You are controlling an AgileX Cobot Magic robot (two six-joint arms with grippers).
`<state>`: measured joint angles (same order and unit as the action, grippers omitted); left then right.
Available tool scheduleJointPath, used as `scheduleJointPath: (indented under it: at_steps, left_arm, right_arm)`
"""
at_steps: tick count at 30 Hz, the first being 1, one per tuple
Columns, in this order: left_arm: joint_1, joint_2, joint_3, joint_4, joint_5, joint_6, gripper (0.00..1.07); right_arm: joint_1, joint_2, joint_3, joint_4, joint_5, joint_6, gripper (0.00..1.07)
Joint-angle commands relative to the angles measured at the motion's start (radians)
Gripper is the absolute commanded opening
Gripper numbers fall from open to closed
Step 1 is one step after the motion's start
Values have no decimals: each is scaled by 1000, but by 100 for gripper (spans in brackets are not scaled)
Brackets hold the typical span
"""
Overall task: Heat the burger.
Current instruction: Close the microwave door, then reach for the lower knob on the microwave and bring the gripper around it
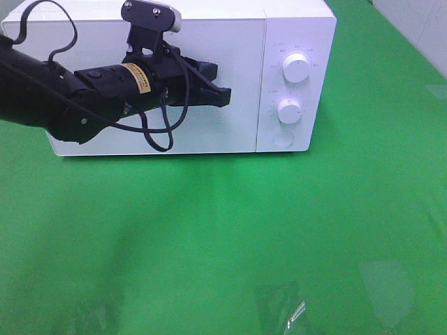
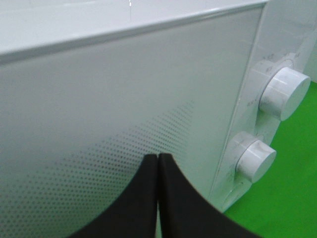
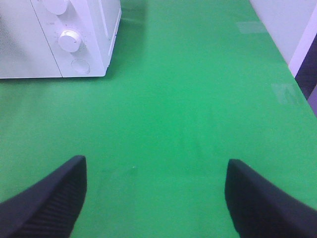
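Observation:
The burger is out of view in every frame. A white microwave (image 1: 209, 42) stands at the back of the green table with its door closed. It also shows in the left wrist view (image 2: 124, 114) and the right wrist view (image 3: 29, 44). My left gripper (image 1: 225, 96) is shut and empty, and its tips are in front of the door near its right edge. In the left wrist view the left gripper (image 2: 157, 161) shows both fingers pressed together. My right gripper (image 3: 156, 196) is open and empty above bare green cloth, away from the microwave.
The microwave's control panel has an upper knob (image 1: 296, 68), a lower knob (image 1: 289, 110) and a round button (image 1: 283, 139). The green cloth (image 1: 230, 230) covers the table. A white wall (image 3: 292, 25) stands past the table's right edge.

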<state>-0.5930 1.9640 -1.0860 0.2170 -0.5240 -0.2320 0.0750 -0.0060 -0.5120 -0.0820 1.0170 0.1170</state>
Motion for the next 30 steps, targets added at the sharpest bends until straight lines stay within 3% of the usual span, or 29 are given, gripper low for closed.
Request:
scheduleJointPath:
  at_steps: [1, 3, 4, 5, 6, 7, 9, 10, 11, 21, 22, 24, 30]
  left_arm:
    - [-32, -38, -11, -14, 102, -5, 5]
    - [-44, -45, -11, -13, 133, -5, 8]
    - [-74, -63, -11, -13, 207, -1, 26]
    - [-74, -63, -11, -13, 207, -1, 26]
    - [-103, -79, -11, -13, 262, -1, 48]
    - [-103, -79, -11, -13, 262, -1, 48]
    - [-154, -102, -11, -14, 395, -2, 93]
    - [-154, -102, -11, -14, 395, -2, 93]
    - [-176, -113, -11, -14, 462, -2, 102]
    - [-218, -187, -11, -23, 834, -2, 102]
    - [-218, -236, -11, -40, 1021, -3, 102]
    - [-215, -266, -11, -44, 1108, -1, 102]
    - [-183, -357, -12, -41, 1250, 5, 102]
  right_arm:
    - [-4, -22, 2, -3, -13, -9, 76]
    - [-4, -22, 2, -3, -13, -9, 76]
    - [-4, -22, 2, -3, -13, -9, 76]
    - [-4, -22, 2, -3, -13, -9, 76]
    - [-4, -22, 2, -3, -13, -9, 76]
    - [-4, -22, 2, -3, -13, -9, 76]
    - [-4, -22, 2, -3, -13, -7, 76]
    - [-4, -22, 2, -3, -13, -7, 76]
    - [-4, -22, 2, -3, -13, -5, 76]
    - [-4, -22, 2, -3, -13, -2, 76]
    - [-4, -22, 2, -3, -13, -2, 76]
    - [-4, -22, 2, -3, -13, -2, 76]
    - [-4, -22, 2, -3, -13, -2, 76]
